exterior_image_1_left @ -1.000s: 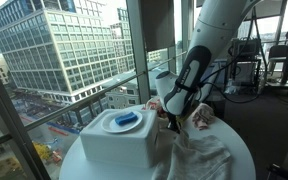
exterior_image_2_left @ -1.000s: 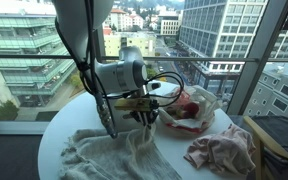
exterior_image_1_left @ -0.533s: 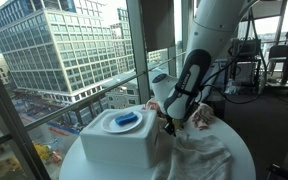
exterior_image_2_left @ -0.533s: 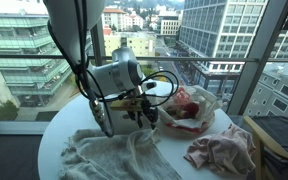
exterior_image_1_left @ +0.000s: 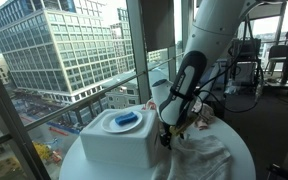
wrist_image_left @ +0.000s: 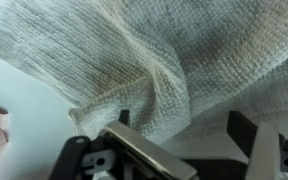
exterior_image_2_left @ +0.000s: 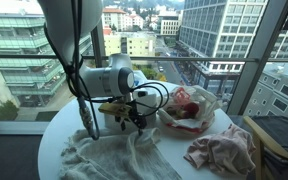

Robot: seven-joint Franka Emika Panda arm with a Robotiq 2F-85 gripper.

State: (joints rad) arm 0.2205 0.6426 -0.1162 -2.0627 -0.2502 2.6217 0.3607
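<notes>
The round counter (exterior_image_2_left: 52,128) fills the lower part of both exterior views. Its rim curves off the bottom edge and window glass stands behind it, so the free room is mostly upward.

The white cloth (exterior_image_2_left: 104,155) lies crumpled at lower left in an exterior view and reaches toward the rim. A white box (exterior_image_1_left: 114,142) sits at lower centre, close beside the arm. A plastic bundle with red inside (exterior_image_2_left: 189,105) lies right of centre, and a pinkish cloth (exterior_image_2_left: 222,150) at lower right.

The claw (exterior_image_2_left: 136,122) hangs just above the white cloth, jaws wide and empty. In the wrist view a raised fold (wrist_image_left: 154,85) runs between them; whether they touch it, I cannot tell.

The step in hand looks like cloth handling with the grip open. A grip would call for a straight drop onto that ridge. Sideways travel is tight between the box and the bundle.
</notes>
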